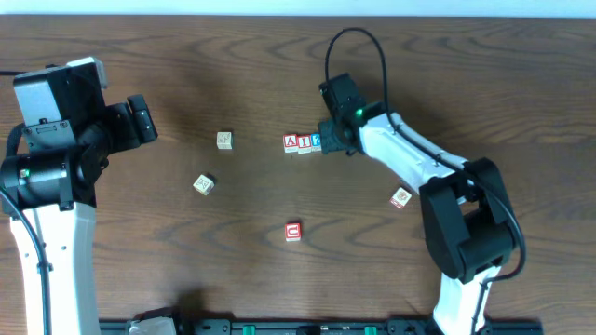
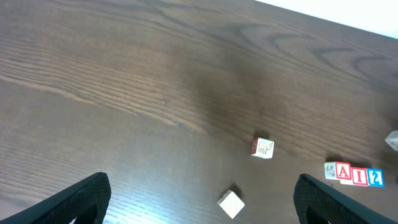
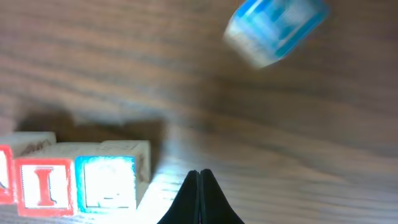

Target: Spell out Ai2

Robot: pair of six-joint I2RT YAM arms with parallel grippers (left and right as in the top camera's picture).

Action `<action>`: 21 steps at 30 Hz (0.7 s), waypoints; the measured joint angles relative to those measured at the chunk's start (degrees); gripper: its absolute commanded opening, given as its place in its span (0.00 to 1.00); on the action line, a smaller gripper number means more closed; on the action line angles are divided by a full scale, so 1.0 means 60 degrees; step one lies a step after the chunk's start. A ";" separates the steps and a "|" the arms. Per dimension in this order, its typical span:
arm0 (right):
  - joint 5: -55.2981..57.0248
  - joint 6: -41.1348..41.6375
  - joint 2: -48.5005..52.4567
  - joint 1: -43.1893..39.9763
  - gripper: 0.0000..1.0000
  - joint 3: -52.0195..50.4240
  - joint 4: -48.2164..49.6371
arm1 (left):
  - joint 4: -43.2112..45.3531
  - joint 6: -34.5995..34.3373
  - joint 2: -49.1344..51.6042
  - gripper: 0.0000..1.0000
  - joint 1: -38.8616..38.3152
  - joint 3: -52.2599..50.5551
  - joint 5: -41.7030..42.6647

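Observation:
Three letter blocks stand touching in a row at the table's centre: a red A (image 1: 291,142), a red I (image 1: 304,142) and a blue 2 (image 1: 317,141). My right gripper (image 1: 329,140) is shut and empty, its tips just right of the blue block. In the right wrist view the shut tips (image 3: 199,173) are beside the blue block (image 3: 106,182), with a small gap, and the I (image 3: 45,186) is left of it. My left gripper (image 2: 202,183) is open and empty, raised at the far left. The left wrist view also shows the row (image 2: 359,175).
Loose blocks lie around: a tan one (image 1: 223,140), a pale tilted one (image 1: 203,184), a red one (image 1: 293,232) near the front and one (image 1: 400,197) under the right arm. A blurred blue-and-white block (image 3: 277,31) shows at the top of the right wrist view.

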 measured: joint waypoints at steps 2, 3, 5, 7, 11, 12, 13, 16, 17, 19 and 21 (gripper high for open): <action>0.0120 -0.0025 0.0004 -0.0200 0.01 0.0769 -0.0492 | -0.0058 0.0000 0.0000 0.95 0.0000 0.0000 0.0000; 0.0178 -0.0073 -0.0007 -0.0310 0.01 0.1242 -0.0798 | -0.0076 0.0011 0.0000 0.95 0.0000 0.0000 0.0004; 0.0240 -0.0219 -0.0120 -0.0452 0.01 0.1887 -0.1217 | -0.0095 0.0091 -0.0004 0.96 0.0000 0.0000 0.0084; 0.0317 -0.0470 -0.0525 -0.0510 0.01 0.2448 -0.1803 | -0.0113 0.0226 -0.0015 0.96 0.0000 0.0000 0.0313; 0.0382 -0.0743 -0.2109 -0.0503 0.01 0.2736 -0.2852 | -0.0215 0.0481 -0.0484 0.96 0.0000 0.0000 0.0969; 0.0404 -0.0805 -0.2637 -0.0499 0.01 0.2743 -0.3246 | -0.0237 0.0543 -0.0692 0.96 0.0000 0.0000 0.1075; 0.0412 -0.0849 -0.3158 -0.0499 0.01 0.2739 -0.3577 | -0.0266 0.0678 -0.1038 0.96 0.0000 0.0000 0.1224; 0.0423 -0.0947 -0.4750 -0.0466 0.01 0.2422 -0.4033 | -0.0397 0.1089 -0.2102 0.96 -0.0076 0.0007 0.1603; 0.0415 -0.0947 -0.5202 -0.0448 0.01 0.2208 -0.4069 | -0.0481 0.1206 -0.2415 0.95 -0.0164 0.0015 0.1705; 0.0444 -0.0940 -0.6426 -0.0284 0.02 0.1450 -0.4058 | -0.0656 0.1443 -0.3067 0.95 -0.0466 0.0029 0.1894; 0.0459 -0.0900 -0.7646 -0.0058 0.02 0.0648 -0.4091 | -0.0940 0.1694 -0.3577 0.95 -0.0820 0.0036 0.2018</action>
